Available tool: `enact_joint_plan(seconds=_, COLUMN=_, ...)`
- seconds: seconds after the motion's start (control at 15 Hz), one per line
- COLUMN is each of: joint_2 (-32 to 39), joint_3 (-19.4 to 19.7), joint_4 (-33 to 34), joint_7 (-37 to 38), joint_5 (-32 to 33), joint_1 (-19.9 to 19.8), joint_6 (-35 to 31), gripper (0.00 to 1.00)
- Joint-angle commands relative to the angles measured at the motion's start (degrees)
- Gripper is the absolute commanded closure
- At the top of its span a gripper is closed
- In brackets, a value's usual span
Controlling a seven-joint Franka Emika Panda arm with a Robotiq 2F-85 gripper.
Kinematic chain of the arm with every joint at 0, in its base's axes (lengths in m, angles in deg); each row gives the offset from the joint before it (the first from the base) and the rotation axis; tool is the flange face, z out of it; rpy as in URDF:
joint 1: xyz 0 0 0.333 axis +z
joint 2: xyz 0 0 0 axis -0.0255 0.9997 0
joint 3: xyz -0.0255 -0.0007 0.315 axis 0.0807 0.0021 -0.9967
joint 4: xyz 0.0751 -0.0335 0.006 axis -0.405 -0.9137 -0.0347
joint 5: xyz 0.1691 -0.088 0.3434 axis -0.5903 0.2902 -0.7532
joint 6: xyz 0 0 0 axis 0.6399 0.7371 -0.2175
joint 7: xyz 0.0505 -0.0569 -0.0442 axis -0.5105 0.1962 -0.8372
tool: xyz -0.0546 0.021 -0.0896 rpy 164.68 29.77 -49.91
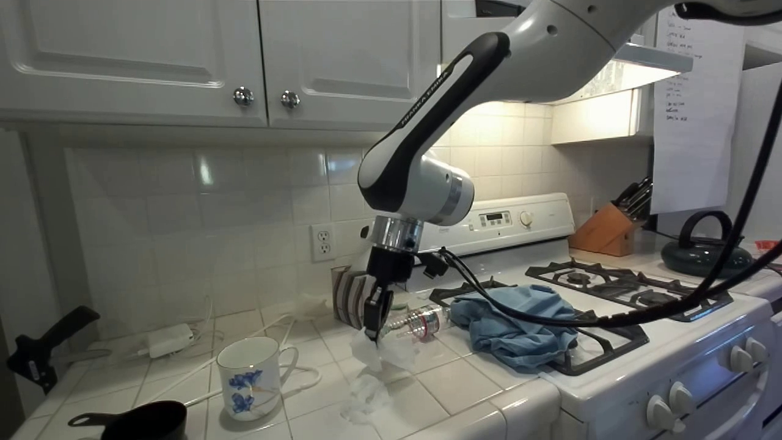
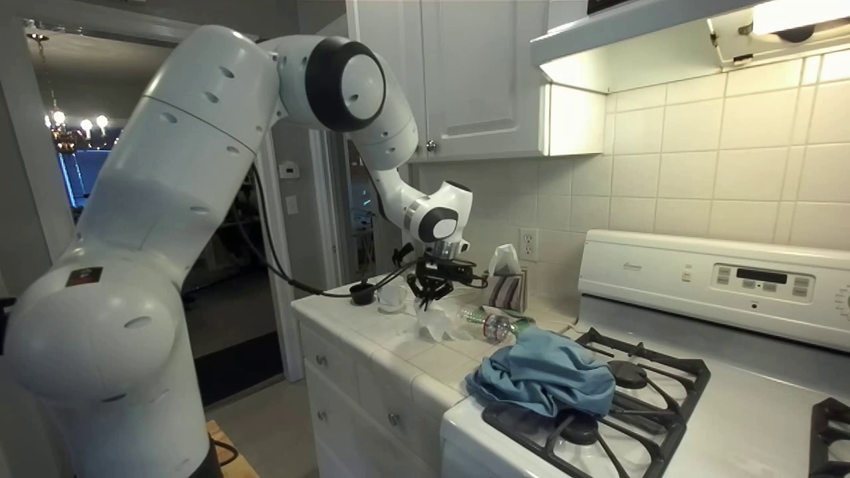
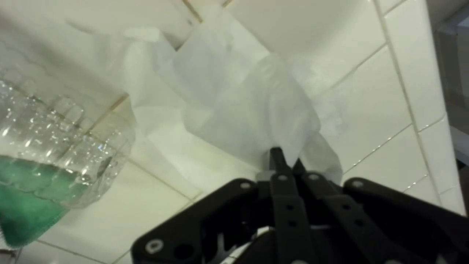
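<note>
Butting against the stove (image 2: 750, 411), the tiled bench (image 1: 455, 388) gives flat support; blue cloth (image 2: 541, 372) bunched mostly stove-side, prob. out of the way; clear bottle (image 3: 55, 135) on its side, hence low; white tissue (image 3: 238, 99) nr. it, over the bench, pinched at one spot by closed fingers (image 3: 282, 189), so the rest flares loose.

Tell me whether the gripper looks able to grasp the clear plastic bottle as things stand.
Probably not: the gripper is closed on a white tissue and would likely need to release it first. Otherwise the way looks free: the clear plastic bottle lies close by, with nothing else seen between.
</note>
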Motion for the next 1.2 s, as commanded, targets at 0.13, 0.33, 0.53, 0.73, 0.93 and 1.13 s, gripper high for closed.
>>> enact_joint_plan(seconds=0.13, joint_2=-2.1, joint_3=0.0, joint_4=-4.0, joint_7=-10.3, joint_5=-7.3, joint_1=0.7, joint_6=5.3, gripper=1.00)
enact_joint_plan(seconds=0.33, joint_2=0.4, joint_3=1.5, joint_4=-4.5, joint_7=-13.4, joint_5=-7.1, joint_1=2.5, joint_6=3.2, gripper=1.00)
enact_joint_plan(seconds=0.53, joint_2=2.9, joint_3=2.2, joint_4=-3.7, joint_7=-13.9, joint_5=-7.0, joint_1=3.6, joint_6=4.0, gripper=0.74)
enact_joint_plan(seconds=0.73, joint_2=2.0, joint_3=2.5, joint_4=-4.8, joint_7=-13.8, joint_5=-6.3, joint_1=4.3, joint_6=3.0, gripper=0.60)
enact_joint_plan(seconds=0.93, joint_2=-2.1, joint_3=3.0, joint_4=-6.9, joint_7=-13.1, joint_5=-5.1, joint_1=5.2, joint_6=0.4, gripper=0.40)
enact_joint_plan(seconds=1.13, joint_2=-6.1, joint_3=4.5, joint_4=-7.9, joint_7=-11.7, joint_5=-3.0, joint_1=7.1, joint_6=-0.1, gripper=0.18)
